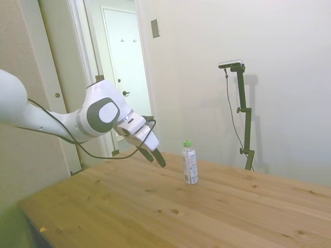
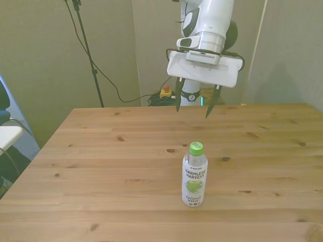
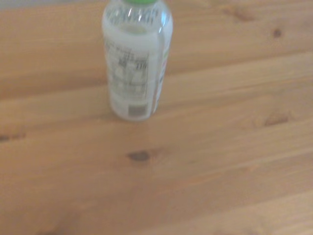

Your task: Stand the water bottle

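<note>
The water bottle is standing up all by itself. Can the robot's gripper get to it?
Probably yes. The water bottle stands alone on the bare table, and the open gripper hangs above the table with nothing between them.

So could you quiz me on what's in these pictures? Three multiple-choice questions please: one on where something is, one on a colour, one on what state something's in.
1. Where is the water bottle?
A. on the wooden table, apart from the gripper
B. held up in the air
C. on the floor

2. What colour is the bottle's cap?
A. red
B. green
C. black

3. How is the bottle posed?
A. lying on its side
B. upside down
C. upright, cap on top

Answers:
1. A, since the front view shows it on the boards with the open, empty jaws hanging above the table behind it.
2. B, bright green in the side and front views.
3. C, its base rests on the table.
</note>
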Controlling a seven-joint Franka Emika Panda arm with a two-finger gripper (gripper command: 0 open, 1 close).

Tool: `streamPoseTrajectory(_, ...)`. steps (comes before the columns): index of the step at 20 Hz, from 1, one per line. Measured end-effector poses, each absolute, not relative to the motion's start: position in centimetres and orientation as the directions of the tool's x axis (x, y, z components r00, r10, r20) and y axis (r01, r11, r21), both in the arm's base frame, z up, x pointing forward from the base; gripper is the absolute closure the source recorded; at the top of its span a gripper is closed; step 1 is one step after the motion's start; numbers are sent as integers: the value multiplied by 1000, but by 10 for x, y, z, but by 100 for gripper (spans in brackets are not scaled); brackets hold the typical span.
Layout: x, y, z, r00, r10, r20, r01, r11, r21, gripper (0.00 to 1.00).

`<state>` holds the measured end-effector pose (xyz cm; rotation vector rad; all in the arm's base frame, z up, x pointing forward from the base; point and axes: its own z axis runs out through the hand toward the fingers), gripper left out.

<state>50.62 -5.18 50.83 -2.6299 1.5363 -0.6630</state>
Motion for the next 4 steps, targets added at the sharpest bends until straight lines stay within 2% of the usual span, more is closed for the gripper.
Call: streamPoseTrajectory(4, 478, -53, 518, 525, -815, 247, -801, -570, -180, 0)
